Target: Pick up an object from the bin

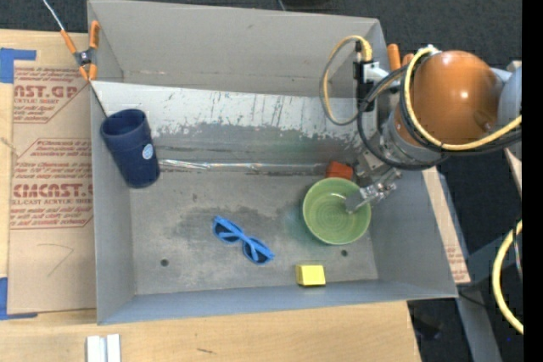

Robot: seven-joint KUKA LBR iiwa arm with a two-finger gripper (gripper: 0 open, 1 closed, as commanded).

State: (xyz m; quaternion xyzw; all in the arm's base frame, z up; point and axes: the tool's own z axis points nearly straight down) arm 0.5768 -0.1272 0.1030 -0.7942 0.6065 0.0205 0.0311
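Here, tool (pixel 366 197) over green bowl (pixel 333 220) — right of bin (pixel 212 38), blue sunglasses (pixel 243 239) apart

The arm's end wears a glossy orange dome-shaped cover (pixel 450 97), ringed by a thin yellow cable (pixel 326 87) that loops out past it. Black cables (pixel 366 119) bunch beside the dark grey wrist body (pixel 405 147). Below sits a small grey metal hand (pixel 365 197).
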